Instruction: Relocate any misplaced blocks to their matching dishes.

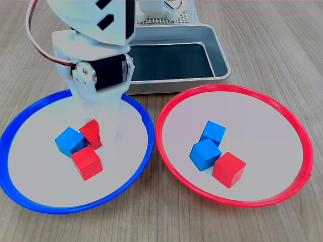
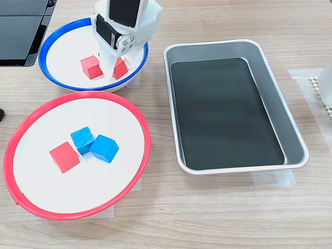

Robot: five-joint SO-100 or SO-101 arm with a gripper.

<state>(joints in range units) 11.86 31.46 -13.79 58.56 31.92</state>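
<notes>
Two round shallow plates are sitting side by side on a wood-grain table [image 1: 282, 45], each with a pale grey-white inside and a thin coloured rim. The blue plate [image 1: 30, 199] is lying at the first exterior view's left, the red plate [image 1: 295, 131] at its right, their rims nearly touching.

In the blue plate, three small glossy cubes are clustering near the middle: a blue block [image 1: 69, 141] touching two red ones, the rear red block [image 1: 92, 133] and the front red block [image 1: 87, 162]. In the second exterior view only the two red ones are showing, and the arm is hiding the blue one.

In the red plate, two blue blocks are sitting corner to corner, the back blue [image 1: 213, 133] and the front blue [image 1: 205, 154], with a lone red block [image 1: 229, 169] touching the front one. All six cubes are the same size and far smaller than the plates.

The white arm [image 1: 96, 65] is reaching down over the blue plate's far side. The gripper [image 2: 110, 72] is coming down between the two red blocks in the second exterior view; how far its jaws are parted, and whether they are holding anything, cannot be told.

A grey metal tray [image 2: 270, 93] with a black liner is lying behind the plates.
</notes>
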